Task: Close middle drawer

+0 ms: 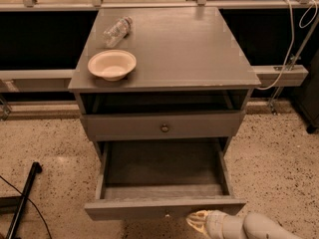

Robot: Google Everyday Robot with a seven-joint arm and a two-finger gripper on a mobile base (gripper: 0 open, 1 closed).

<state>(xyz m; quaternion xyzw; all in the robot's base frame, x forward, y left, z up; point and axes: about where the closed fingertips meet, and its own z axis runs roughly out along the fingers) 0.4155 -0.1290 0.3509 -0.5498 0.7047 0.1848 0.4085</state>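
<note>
The middle drawer is pulled far out of the grey cabinet. Its inside is empty, and its flat front faces me low in the view, with a small knob at its centre. My gripper is at the bottom edge of the view, just in front of and below the drawer's front, right of the knob. Its white arm runs off to the lower right. The upper drawer, with its own knob, sits in above it. The lowest drawer is hidden under the open one.
A cream bowl and a plastic bottle lying on its side are on the cabinet top. A black pole lies on the speckled floor at the left. A cable hangs at the right by a low shelf.
</note>
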